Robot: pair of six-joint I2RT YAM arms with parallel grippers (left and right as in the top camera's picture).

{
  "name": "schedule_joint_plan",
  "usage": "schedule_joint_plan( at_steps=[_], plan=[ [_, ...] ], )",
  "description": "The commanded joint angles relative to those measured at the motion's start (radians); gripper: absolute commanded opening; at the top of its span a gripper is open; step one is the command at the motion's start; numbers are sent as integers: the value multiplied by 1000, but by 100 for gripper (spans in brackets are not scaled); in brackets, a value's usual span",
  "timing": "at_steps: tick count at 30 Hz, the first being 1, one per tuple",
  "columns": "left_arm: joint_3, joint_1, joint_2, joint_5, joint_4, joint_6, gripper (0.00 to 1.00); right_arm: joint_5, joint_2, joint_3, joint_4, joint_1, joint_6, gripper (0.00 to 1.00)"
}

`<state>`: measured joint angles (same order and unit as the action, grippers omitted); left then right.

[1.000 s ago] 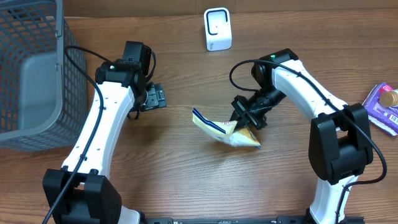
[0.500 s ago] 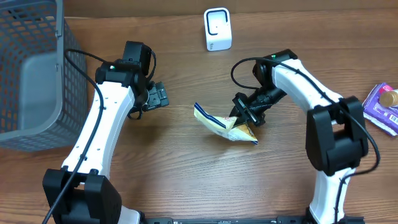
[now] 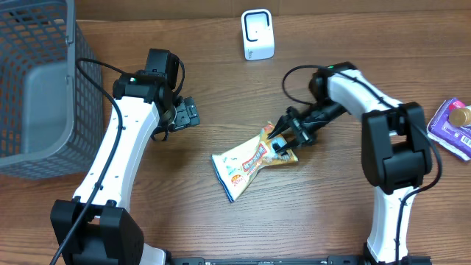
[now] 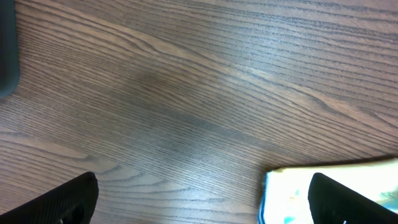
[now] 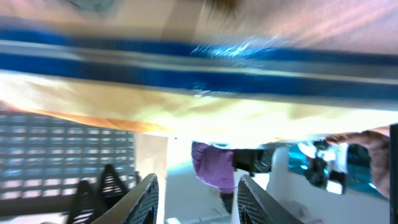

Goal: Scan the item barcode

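Packet [image 3: 252, 163] lies flat on table [image 3: 331, 221], top corner right at jaws of right gripper [image 3: 282, 140]; cannot tell if they pinch it. Left gripper [image 3: 184, 114] splayed wide, empty, packet beyond its tips. Grip one edge, keep barcode face toward scanner [image 3: 257, 34].

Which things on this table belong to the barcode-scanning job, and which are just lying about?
For the job: snack packet; white scanner.
Lying about: grey wire basket on the left; purple packet at the right edge.
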<state>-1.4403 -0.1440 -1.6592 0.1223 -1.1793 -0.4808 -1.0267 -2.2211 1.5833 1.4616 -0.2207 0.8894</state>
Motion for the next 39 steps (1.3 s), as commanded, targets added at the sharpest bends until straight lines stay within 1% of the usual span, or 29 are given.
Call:
schedule_joint_plan(
  at_steps=[1, 3, 5, 6, 9, 10, 11, 12, 13, 14, 15, 16, 17, 20, 22, 27, 32, 38, 39],
  plan=[
    [5, 0, -7, -12, 3, -22, 100, 52, -12, 9, -27, 69, -9, 43],
    [5, 0, -7, -12, 6, -22, 100, 96, -12, 12, -53, 97, -64, 43],
    [5, 0, -7, -12, 6, -21, 100, 132, -12, 37, -59, 118, -172, 42],
    [5, 0, -7, -11, 6, -21, 100, 192, -10, 58, -47, 126, -204, 41],
    [5, 0, -7, -11, 6, -21, 100, 412, 4, 121, 4, 137, -208, 41],
    [5, 0, -7, -11, 6, -21, 100, 491, 18, 146, 10, 137, -261, 43],
    [5, 0, -7, -11, 6, -22, 100, 512, 27, 156, 0, 134, -335, 48],
    [5, 0, -7, -11, 7, -22, 100, 522, 34, 158, -22, 127, -417, 70],
    [5, 0, -7, -11, 7, -22, 100, 521, 35, 158, -36, 117, -477, 84],
    [5, 0, -7, -11, 7, -22, 100, 521, 35, 156, -43, 109, -501, 86],
    [5, 0, -7, -11, 7, -22, 100, 509, 32, 151, -44, 100, -538, 91],
    [5, 0, -7, -11, 6, -22, 100, 452, 32, 147, -47, 94, -590, 100],
    [5, 0, -7, -11, 6, -21, 100, 312, 32, 140, -57, 88, -727, 100],
    [5, 0, -7, -11, 6, -21, 100, -20, 32, 122, -66, 82, -1036, 100],
    [5, 0, -7, -11, 4, -21, 100, -74, 32, 113, -66, 83, -1106, 100],
    [5, 0, -7, -12, -2, -21, 100, -44, 32, 49, -80, 84, -1216, 100],
    [5, 0, -7, -11, -20, -21, 100, 104, 32, -31, -189, 84, -1220, 100],
    [5, 0, -7, -12, -29, -21, 100, 37, 32, -142, -318, 48, -1219, 99],
    [5, 0, -7, -12, -29, -21, 100, 31, 32, -160, -335, 38, -1218, 95]
  ],
)
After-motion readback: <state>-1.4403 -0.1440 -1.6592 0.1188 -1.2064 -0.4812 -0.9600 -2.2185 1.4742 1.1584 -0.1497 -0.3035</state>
